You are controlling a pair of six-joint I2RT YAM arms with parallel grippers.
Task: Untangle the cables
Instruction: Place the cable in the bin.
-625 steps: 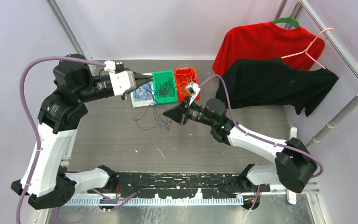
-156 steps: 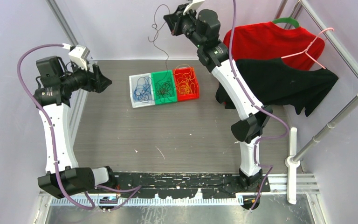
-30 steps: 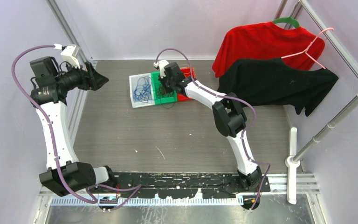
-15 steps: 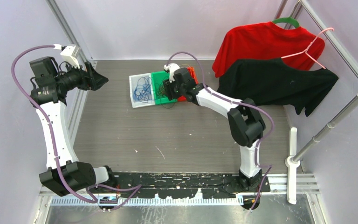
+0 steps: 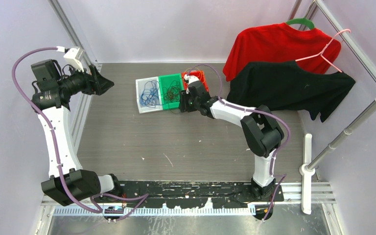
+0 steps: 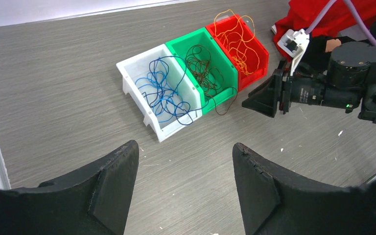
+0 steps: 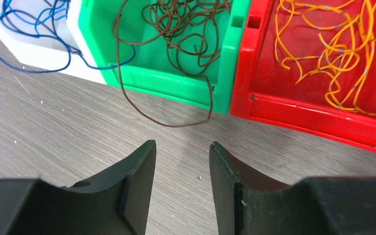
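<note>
Brown cable (image 7: 175,22), just released, rests in green bin (image 7: 176,82), loop overhanging; right pincer (image 7: 182,145) half-open, empty; sorting appears nearly complete.

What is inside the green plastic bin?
The green plastic bin holds a tangle of thin dark brown cables; one loop spills over its front wall onto the grey table. The floor beneath the densest coils is covered.

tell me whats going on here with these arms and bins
Thin wires lie sorted by colour: blue wires in the white plastic bin, dark brown wire in the green plastic bin, orange wires in the red plastic bin. The right pincer hovers open and empty before the green bin, where a brown loop spills onto the table. The left pincer is open, off to the side.
</note>
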